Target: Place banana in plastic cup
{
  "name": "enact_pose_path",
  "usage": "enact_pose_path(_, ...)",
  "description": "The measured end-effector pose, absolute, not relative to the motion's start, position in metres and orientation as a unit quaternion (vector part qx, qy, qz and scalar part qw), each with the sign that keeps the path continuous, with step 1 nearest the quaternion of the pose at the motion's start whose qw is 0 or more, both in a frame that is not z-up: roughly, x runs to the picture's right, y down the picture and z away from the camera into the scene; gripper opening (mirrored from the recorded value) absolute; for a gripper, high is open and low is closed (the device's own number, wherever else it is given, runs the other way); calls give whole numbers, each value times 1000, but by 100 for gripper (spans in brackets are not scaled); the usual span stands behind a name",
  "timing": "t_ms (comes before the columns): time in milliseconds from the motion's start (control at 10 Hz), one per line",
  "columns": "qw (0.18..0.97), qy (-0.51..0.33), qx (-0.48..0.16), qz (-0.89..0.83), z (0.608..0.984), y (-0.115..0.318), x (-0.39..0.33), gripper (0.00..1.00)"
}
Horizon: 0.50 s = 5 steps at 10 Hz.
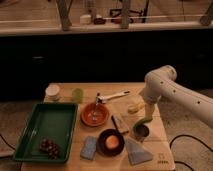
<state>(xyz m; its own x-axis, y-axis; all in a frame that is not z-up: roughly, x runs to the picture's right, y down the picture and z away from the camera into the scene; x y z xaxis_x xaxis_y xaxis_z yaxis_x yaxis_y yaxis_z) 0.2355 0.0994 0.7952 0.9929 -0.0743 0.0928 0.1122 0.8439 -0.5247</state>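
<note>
Well, we see the banana (134,107) lying right of centre on the table (102,89), gripper (146,106) just beside it, jaws apart, holding nothing. We judge it light, softish and smooth: pinch gently across its middle. The plastic cup (77,94) sits upper left, well apart.

The banana (134,107), small, pale yellow and curved, lies flat just right of centre. The cup (77,95), a short translucent yellow-green tumbler, stands upright left of centre.

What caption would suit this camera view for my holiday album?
The robot's end effector hovers close by the banana on the wooden table, the plastic cup waiting across it.
</note>
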Motion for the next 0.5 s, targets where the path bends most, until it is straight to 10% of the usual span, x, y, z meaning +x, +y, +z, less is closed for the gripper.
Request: enact_pose_path(500, 957, -50, -279, -55, 821, 99, 237, 80)
